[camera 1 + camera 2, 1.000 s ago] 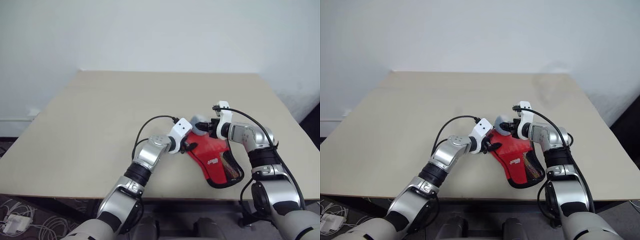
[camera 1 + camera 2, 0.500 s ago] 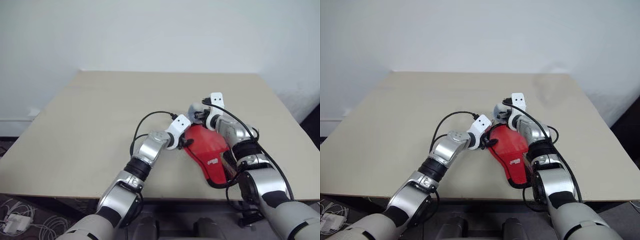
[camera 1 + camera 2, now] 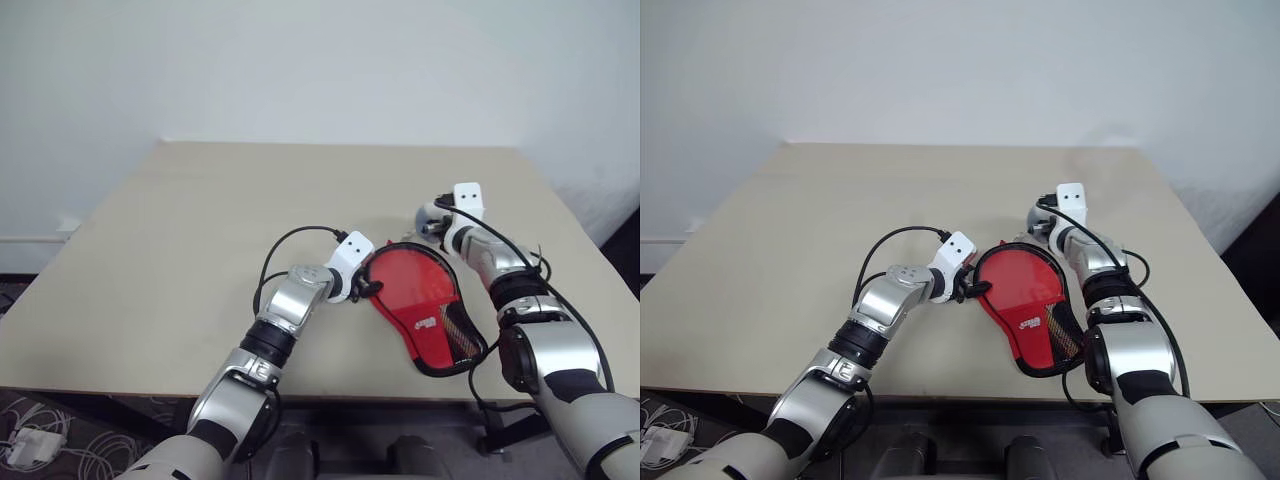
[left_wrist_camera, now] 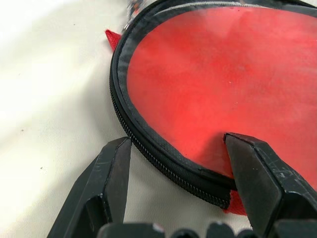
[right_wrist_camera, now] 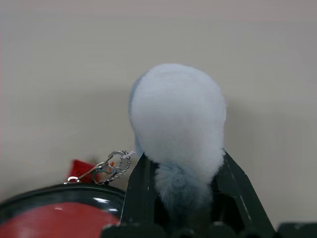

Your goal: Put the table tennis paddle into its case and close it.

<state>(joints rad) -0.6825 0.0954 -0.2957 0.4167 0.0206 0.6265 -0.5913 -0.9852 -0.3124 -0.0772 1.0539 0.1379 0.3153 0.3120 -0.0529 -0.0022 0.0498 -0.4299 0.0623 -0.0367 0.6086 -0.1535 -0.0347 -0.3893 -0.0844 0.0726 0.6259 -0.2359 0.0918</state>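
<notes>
Beige tabletop point(image 3: 200, 230) against a plain white wall; the case lies near the robot-side edge, right of centre.

Right gripper point(image 5: 181, 196): fingers pinched tight on a pale grey-blue fluffy pompom point(image 5: 178, 119), which bulges out beyond the fingertips. A small silver chain and clasp point(image 5: 106, 167) run from the pompom's side toward the rounded top edge of the case. In the head view this gripper point(image 3: 437, 222) sits over the table just beyond the far right of the case's round end.

Left gripper point(image 4: 176, 173): fingers spread wide apart, straddling the case's zip edge; one finger point(image 4: 109, 183) is over bare table just outside the zip, the other point(image 4: 257, 173) over the red panel. Whether either presses on the fabric, cannot tell. In the head view it point(image 3: 368, 289) is at the left rim of the case.

Case point(image 3: 420, 300): flat on the table, red front panel up, black zip edging round the rim, white logo and mesh window toward the narrow end nearest the robot. Paddle itself not discernible.
</notes>
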